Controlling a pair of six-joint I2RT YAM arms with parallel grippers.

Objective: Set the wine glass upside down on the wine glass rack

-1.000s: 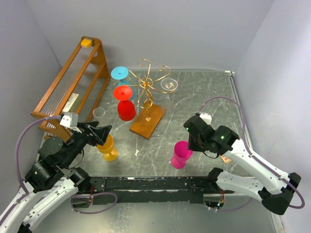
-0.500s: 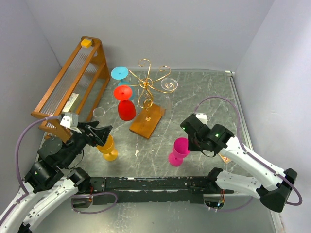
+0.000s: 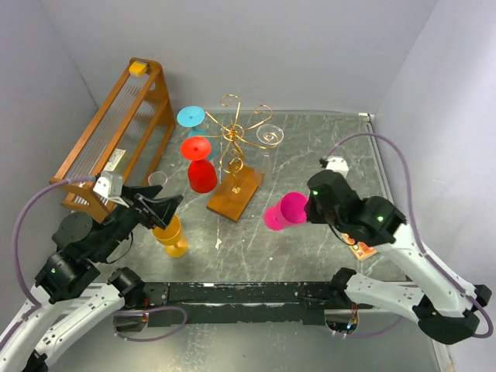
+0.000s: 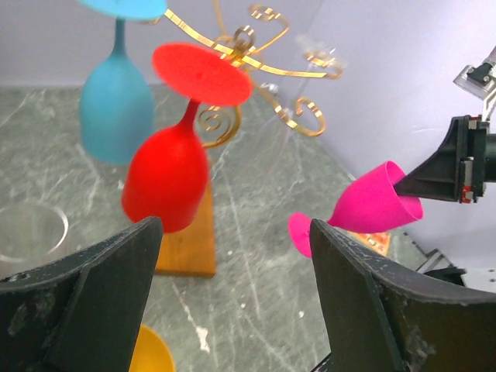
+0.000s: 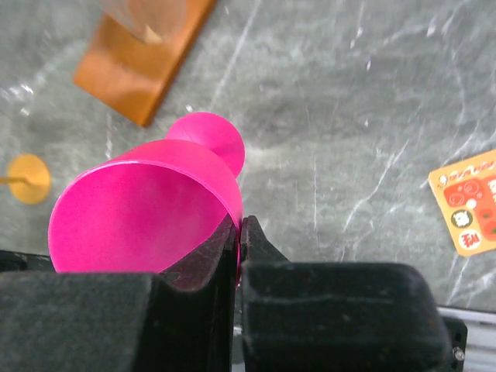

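The gold wire wine glass rack [image 3: 235, 133] stands on its wooden base [image 3: 235, 195] at the table's middle back. A red glass [image 3: 201, 167], a blue glass [image 3: 191, 118] and a clear glass [image 3: 270, 137] hang on it upside down. My right gripper [image 3: 309, 206] is shut on the rim of a pink wine glass [image 3: 282, 211] and holds it off the table, tilted on its side with the foot to the left. The right wrist view shows the pinched rim [image 5: 239, 225]. My left gripper [image 3: 167, 211] is open and empty, high above the table.
A tall orange-brown slatted frame [image 3: 116, 136] stands at the back left. A small clear glass [image 3: 157, 180] stands in front of it. An orange card [image 3: 363, 250] lies under the right arm. Walls close in the left, back and right.
My right gripper has lifted the pink glass off the table and tipped it from upright onto its side, moving back and up. The left arm has shifted only slightly.
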